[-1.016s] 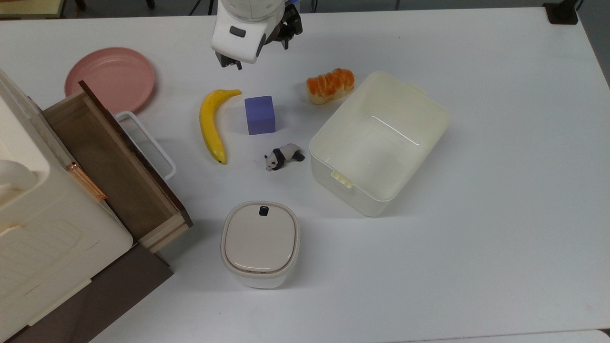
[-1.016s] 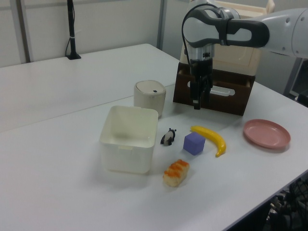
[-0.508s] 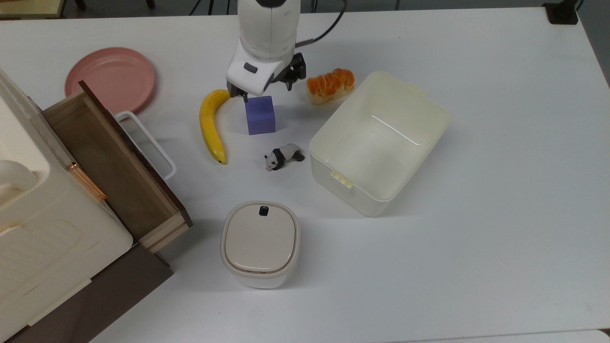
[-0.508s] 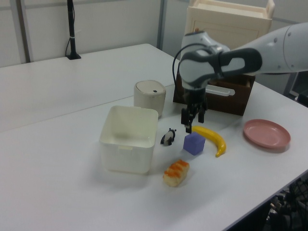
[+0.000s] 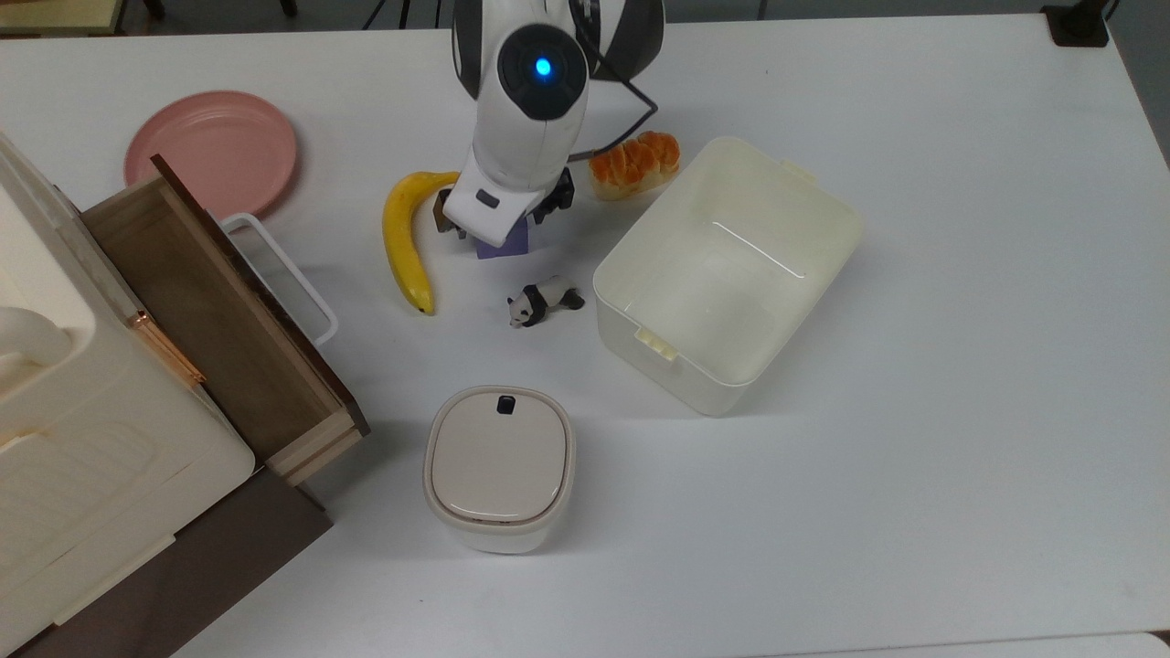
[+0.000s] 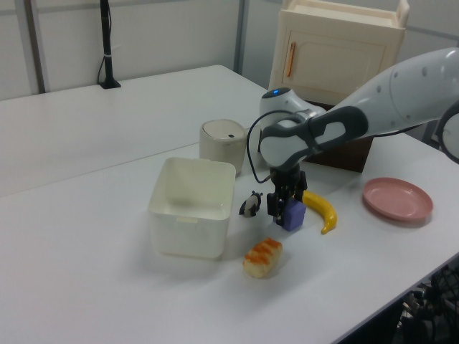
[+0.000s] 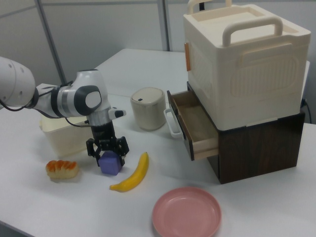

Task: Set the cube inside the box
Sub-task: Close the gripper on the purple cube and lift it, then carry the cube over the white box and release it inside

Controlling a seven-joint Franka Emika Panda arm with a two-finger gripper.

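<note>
On my table (image 5: 960, 384) I count one cube (image 7: 110, 162), one box (image 5: 827, 224), one banana (image 5: 403, 242), one panda figurine (image 5: 543, 302), one orange-topped bread roll (image 5: 635, 163), one pink plate (image 5: 212, 151), one small lidded white container (image 5: 499, 466), and one open wooden drawer (image 5: 206, 311) under a cream cabinet (image 7: 244, 64). Against half a second ago, I see the arm has come down: the gripper (image 7: 107, 146), then poised at the cube's far edge in the top view, now sits over the cube and covers most of it there; nothing else has shifted. The cube rests on the table directly beneath the gripper, between its two black fingers (image 7: 91, 147), which stand apart, one on either side of the block; I cannot tell whether they touch its faces. In the top view, the banana lies just beside the gripper to the top view's left, the roll near it to the upper right, the panda just below it, the box beyond the panda to the right, well apart from the cube. The plate, drawer and lidded container sit well away from the gripper.
</note>
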